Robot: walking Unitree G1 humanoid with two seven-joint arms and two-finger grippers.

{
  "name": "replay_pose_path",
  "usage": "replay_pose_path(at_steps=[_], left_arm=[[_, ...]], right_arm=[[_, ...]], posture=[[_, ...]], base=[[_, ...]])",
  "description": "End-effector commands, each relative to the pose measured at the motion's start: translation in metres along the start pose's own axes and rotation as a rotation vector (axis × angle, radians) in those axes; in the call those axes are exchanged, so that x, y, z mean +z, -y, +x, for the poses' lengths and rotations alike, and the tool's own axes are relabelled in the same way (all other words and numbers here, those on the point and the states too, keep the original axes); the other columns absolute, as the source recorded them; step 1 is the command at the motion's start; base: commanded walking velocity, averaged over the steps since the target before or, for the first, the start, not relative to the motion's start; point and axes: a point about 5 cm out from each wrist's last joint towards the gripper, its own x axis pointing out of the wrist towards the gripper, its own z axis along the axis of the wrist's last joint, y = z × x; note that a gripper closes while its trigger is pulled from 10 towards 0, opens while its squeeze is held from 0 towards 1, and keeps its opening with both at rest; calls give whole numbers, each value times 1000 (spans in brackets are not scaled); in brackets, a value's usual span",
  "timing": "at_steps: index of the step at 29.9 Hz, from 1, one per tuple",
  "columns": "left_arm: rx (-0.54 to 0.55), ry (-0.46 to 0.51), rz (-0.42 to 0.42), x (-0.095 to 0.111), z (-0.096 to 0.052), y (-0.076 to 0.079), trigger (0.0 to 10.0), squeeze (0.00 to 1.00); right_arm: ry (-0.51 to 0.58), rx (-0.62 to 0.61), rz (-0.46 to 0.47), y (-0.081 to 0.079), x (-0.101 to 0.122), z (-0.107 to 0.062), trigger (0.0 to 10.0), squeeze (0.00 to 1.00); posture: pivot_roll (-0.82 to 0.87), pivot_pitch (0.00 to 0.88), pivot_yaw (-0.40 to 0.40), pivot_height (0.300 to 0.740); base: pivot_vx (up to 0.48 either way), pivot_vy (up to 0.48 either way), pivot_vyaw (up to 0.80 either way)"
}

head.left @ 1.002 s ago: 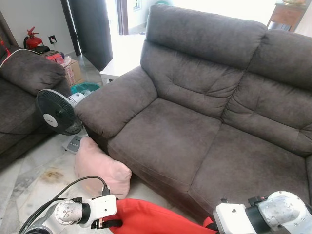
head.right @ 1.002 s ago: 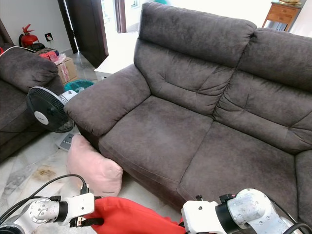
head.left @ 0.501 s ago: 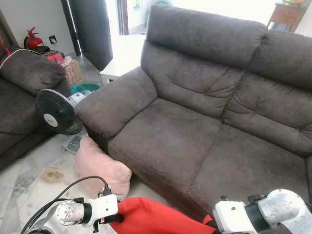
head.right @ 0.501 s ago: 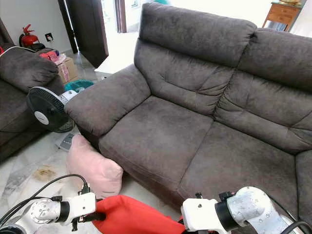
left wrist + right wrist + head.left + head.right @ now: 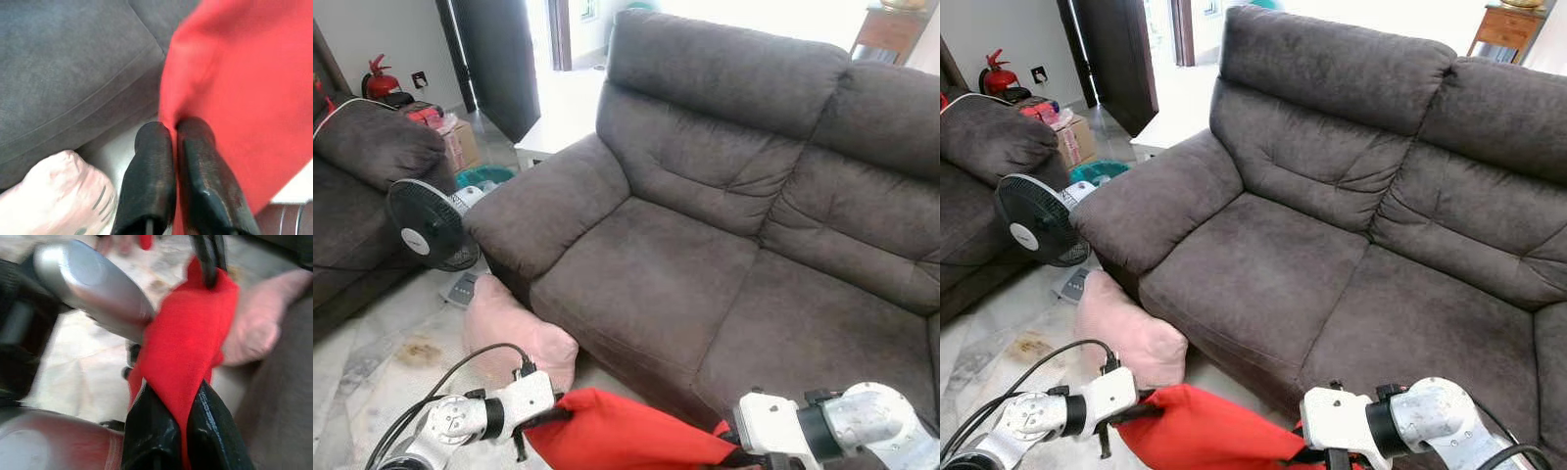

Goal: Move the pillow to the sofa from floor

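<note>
A red pillow hangs low in front of the dark grey sofa, held at both ends. My left gripper is shut on its left corner, the black fingers pinching the red fabric. My right gripper is shut on the right corner, with the red cloth squeezed between its fingers. A pink pillow lies on the floor against the sofa's front, just beyond the left gripper.
A black standing fan and a second dark sofa are at the left. A cardboard box and a red fire extinguisher sit behind them. A white low table stands behind the armrest.
Both grippers still hold the red pillow at about the same height; the left gripper has tilted upward. The pink pillow has not moved.
</note>
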Motion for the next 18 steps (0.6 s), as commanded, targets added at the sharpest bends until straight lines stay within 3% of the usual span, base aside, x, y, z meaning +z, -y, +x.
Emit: replay_pose_path(at_steps=[1,4,8,9,10,11,14,15,16,18], left_arm=[[24,37,-18,5,1,-2,0,0],[44,83,-55,10,3,-2,0,0],[79,87,-56,11,3,-4,0,0],[105,89,-76,11,3,-7,1961,0],[112,92,-87,11,3,-9,1961,0],[116,93,-89,12,2,-10,10000,0],[99,119,-98,18,-1,-15,10000,0],[85,130,-101,20,-2,-15,10000,188],[73,140,-107,21,-3,-15,10000,1000],[40,150,-123,24,-7,-17,10000,1000]], right_arm=[[14,-67,-70,11,8,-2,10000,0],[45,-136,-39,20,6,1,10000,0],[100,-106,-21,15,10,3,10000,0],[100,-108,-25,16,10,3,10000,0],[98,-109,-27,16,10,3,10000,0],[94,-110,-31,16,9,3,10000,0],[76,-106,-32,16,4,1,10000,0],[79,-101,-31,15,5,1,10000,0],[82,-97,-30,15,5,1,10000,0],[84,-87,-29,14,6,1,10000,0]], posture=[[60,11,-64,740],[63,12,-62,740],[66,15,-62,740],[66,15,-62,740],[66,15,-62,740],[66,15,-62,740],[65,16,-60,740],[65,16,-60,740],[65,16,-60,740],[65,18,-62,740]], base=[[0,0,0],[0,0,0],[0,0,0],[0,0,0],[0,0,0],[0,0,0],[0,0,0],[0,0,0],[0,0,0],[0,0,0]])
